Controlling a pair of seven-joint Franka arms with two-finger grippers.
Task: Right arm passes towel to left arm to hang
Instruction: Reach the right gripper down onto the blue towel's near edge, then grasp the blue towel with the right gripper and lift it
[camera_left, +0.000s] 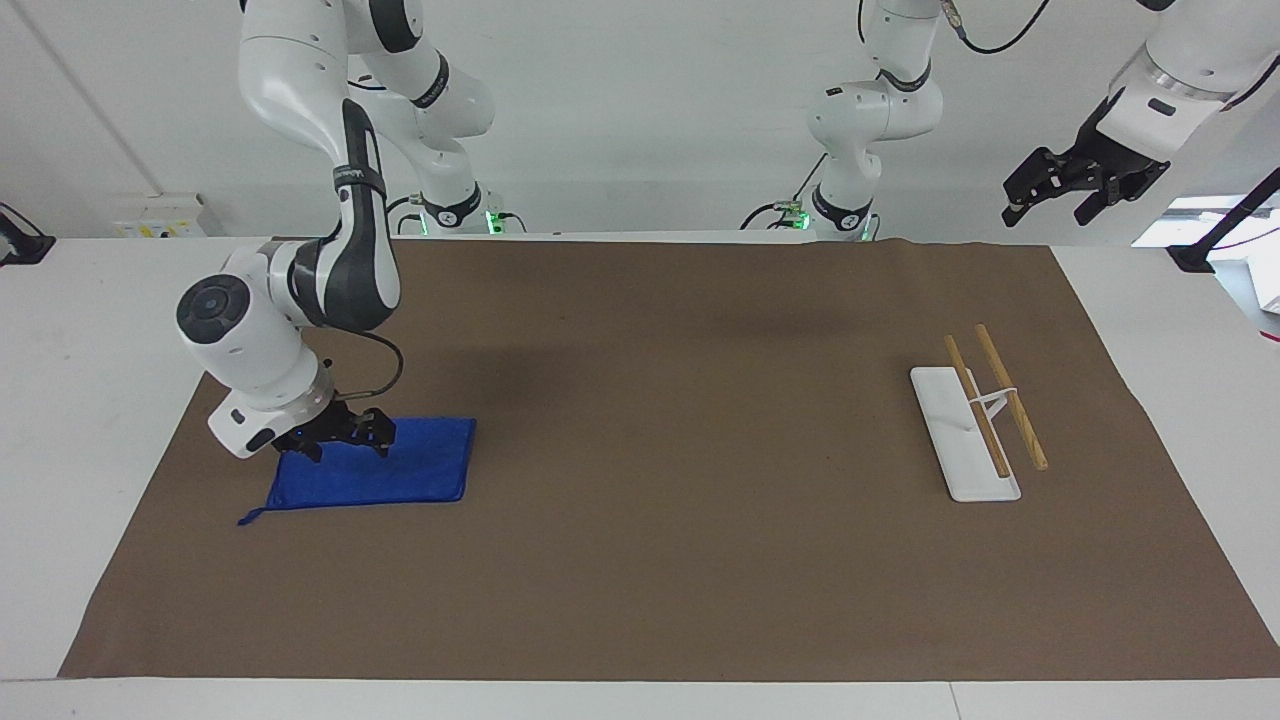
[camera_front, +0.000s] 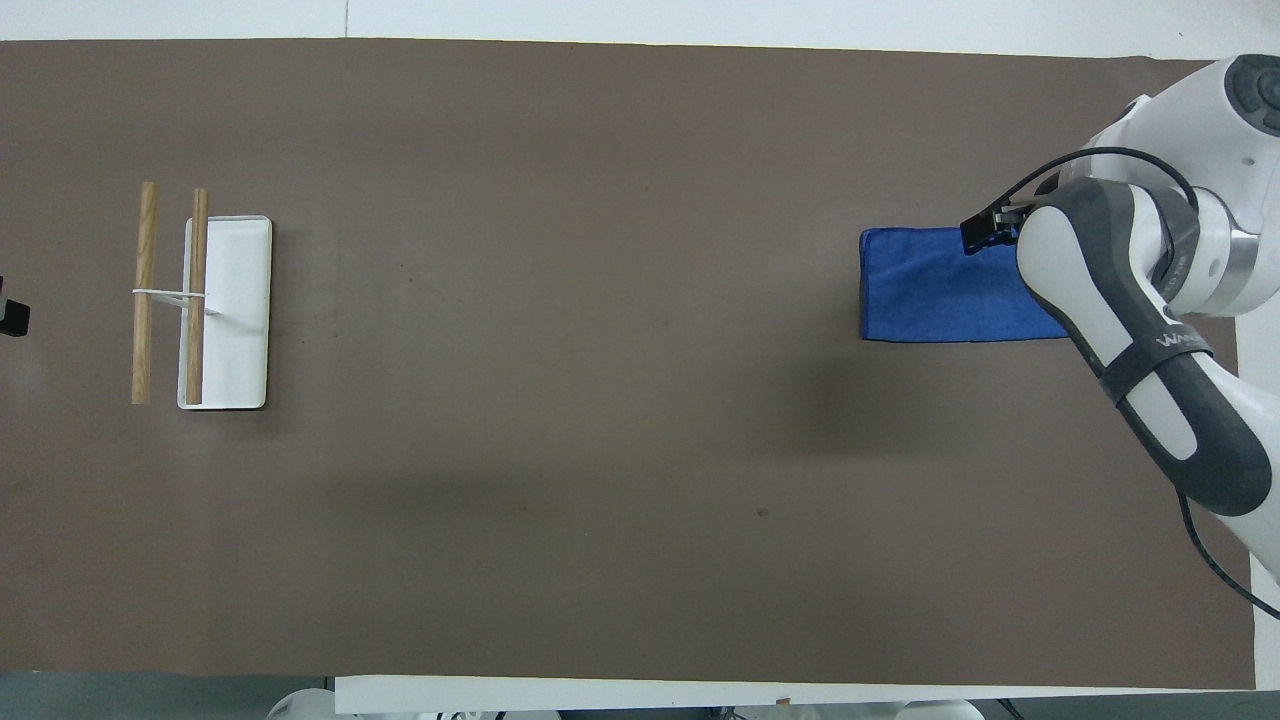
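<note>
Right pincer (camera_left: 337, 433), fingers spread, sits low over the towel (camera_left: 400, 465), which lies flat at the right arm's end of the table (camera_left: 640, 600); I read this as the pick-up, next closing on cloth; left pincer (camera_left: 1080, 180) waits raised, spread.

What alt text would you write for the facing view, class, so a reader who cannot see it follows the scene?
The right end effector is low over the blue towel, which lies flat on the brown mat. The left end effector waits raised at the left arm's end of the table, where a white rack with two wooden rails stands.
</note>
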